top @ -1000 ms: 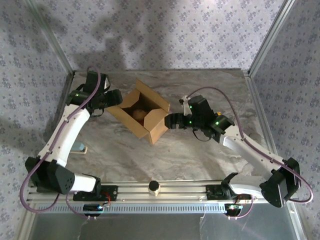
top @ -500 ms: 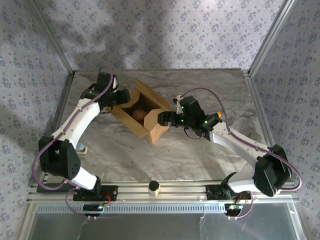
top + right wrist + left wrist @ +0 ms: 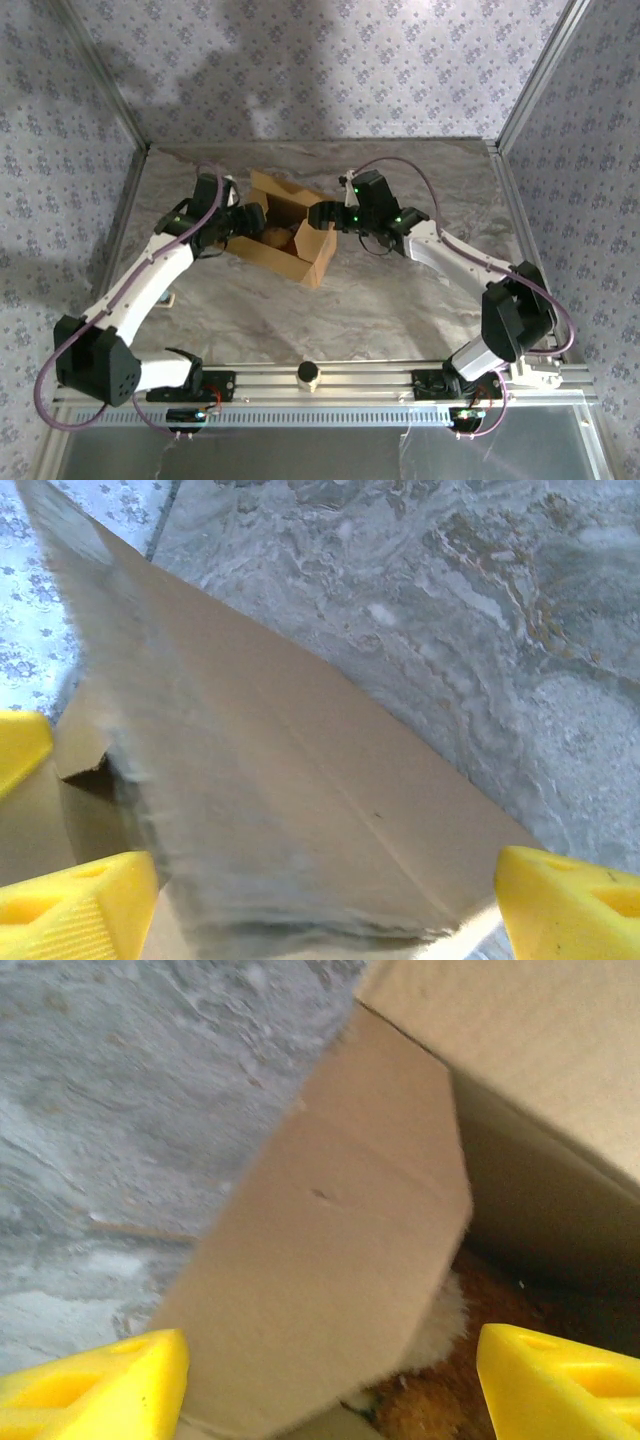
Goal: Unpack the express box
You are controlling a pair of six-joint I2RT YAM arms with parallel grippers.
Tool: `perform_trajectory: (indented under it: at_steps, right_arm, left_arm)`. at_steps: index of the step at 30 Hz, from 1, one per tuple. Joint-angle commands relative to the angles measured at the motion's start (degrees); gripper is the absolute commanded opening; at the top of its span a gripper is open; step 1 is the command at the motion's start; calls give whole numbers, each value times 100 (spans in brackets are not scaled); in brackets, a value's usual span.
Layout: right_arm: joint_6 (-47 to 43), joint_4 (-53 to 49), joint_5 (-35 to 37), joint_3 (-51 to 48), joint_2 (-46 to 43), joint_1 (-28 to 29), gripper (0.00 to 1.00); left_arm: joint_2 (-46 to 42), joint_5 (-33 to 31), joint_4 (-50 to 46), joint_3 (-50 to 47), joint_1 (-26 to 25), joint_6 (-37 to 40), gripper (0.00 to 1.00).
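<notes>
Moved: both arms swung inward; express box (image 3: 283, 240) turned.
Box place: table (image 3: 400, 290), far, left of centre; faces plain tan.
Left gripper (image 3: 245, 218): jaws wide, straddling left flap, gripping nothing.
Right gripper (image 3: 318, 215): jaws wide, astride right flap, gripping nothing.
Contents: brown plush toy (image 3: 277, 237).

**Open carton between two tools, overhead**

Item: express box (image 3: 276, 258), tan cardboard, flaps raised, standing on a grey marbled table (image 3: 400, 300). Left tool (image 3: 250, 219) sits at the box's left edge and right tool (image 3: 316, 215) at its right flap, with the box between the two. Contents: brown plush toy (image 3: 278, 238) inside the walls, just right of the left tool. Well in front of both tools, by the arm bases: small round knob (image 3: 308, 374) on the rail.
</notes>
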Motion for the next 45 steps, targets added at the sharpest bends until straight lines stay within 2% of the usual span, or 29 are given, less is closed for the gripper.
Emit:
perform_trajectory:
  at_steps: [1, 9, 14, 23, 28, 33, 40, 45]
  right_arm:
    - [-363, -307, -180, 445, 125, -29, 88]
    - [-688, -920, 548, 538, 68, 195, 88]
    - [-608, -1049, 776, 444, -35, 363, 88]
    - [-500, -1219, 1022, 597, -77, 659, 88]
    - [-360, -1362, 1388, 676, -17, 841, 89]
    - [-300, -1420, 1442, 670, 106, 928, 89]
    - [-263, -1530, 1577, 687, 200, 978, 89]
    - [-262, -1632, 1660, 692, 273, 1008, 89]
  left_arm:
    - [-241, 20, -201, -82, -207, -322, 76]
    - [-193, -475, -1140, 297, -257, 31, 77]
    - [317, -810, -1512, 898, -279, 554, 77]
    - [819, -1140, -1453, 1295, -432, 1206, 78]
    - [1105, -1316, -1485, 1393, -587, 1332, 77]
    - [1390, -1953, -1515, 1462, -849, 1472, 77]
    - [1610, -2899, -1766, 1513, -909, 1374, 76]
    - [1559, -3107, -1812, 1550, -908, 1351, 77]
